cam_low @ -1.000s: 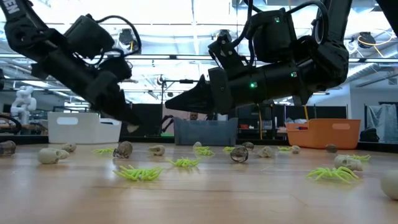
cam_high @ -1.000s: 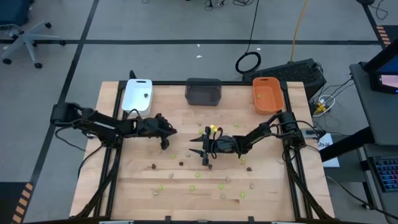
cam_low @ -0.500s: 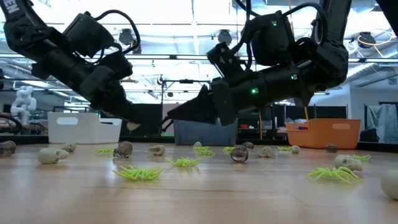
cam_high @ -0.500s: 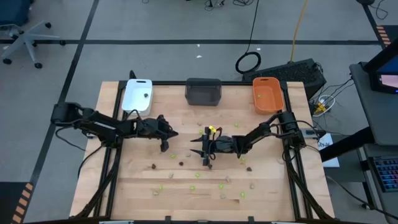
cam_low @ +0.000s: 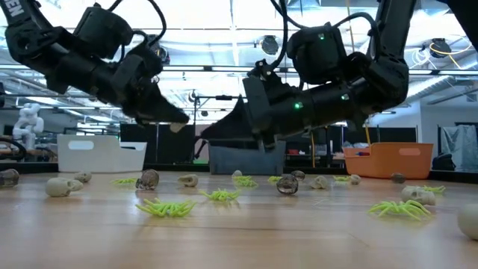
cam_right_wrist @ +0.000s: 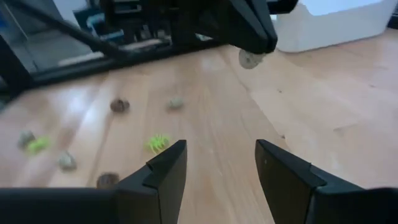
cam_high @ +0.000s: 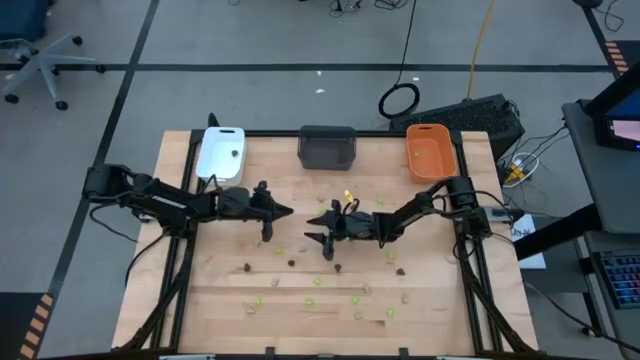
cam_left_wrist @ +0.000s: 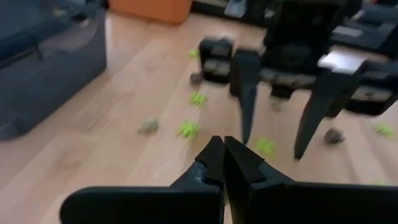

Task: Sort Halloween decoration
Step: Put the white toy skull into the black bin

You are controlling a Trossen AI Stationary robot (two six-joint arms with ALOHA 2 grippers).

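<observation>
The Halloween decoration lies scattered over the wooden table: lime green spiders point(cam_low: 166, 208), pale skull-like bits point(cam_low: 60, 186) and dark bits point(cam_high: 246, 267). My left gripper point(cam_high: 286, 211) hangs left of the table's middle, shut on one pale beige piece point(cam_low: 177, 127), which also shows in the right wrist view point(cam_right_wrist: 251, 59). In the left wrist view the shut fingers point(cam_left_wrist: 222, 148) hide that piece. My right gripper point(cam_high: 318, 229) stands open facing it, a little above the table, with nothing between its fingers point(cam_right_wrist: 168, 163). My left gripper pinches the pale beige piece point(cam_right_wrist: 251, 59) between the free ends of its two fingers. The fingers come from the table's left, slanting slightly down. The piece is lifted clear of the table.
Three trays stand along the far edge: white point(cam_high: 220, 152), dark grey point(cam_high: 327, 147) and orange point(cam_high: 431, 152). More green spiders point(cam_low: 399, 208) and pale bits point(cam_low: 418, 194) lie on the near half of the table. The two grippers are close together at mid-table.
My left gripper has tipped up toward level, and its tips have risen with the pale piece, from just above the table to well clear of it. My right gripper has rolled about its own axis, staying open.
</observation>
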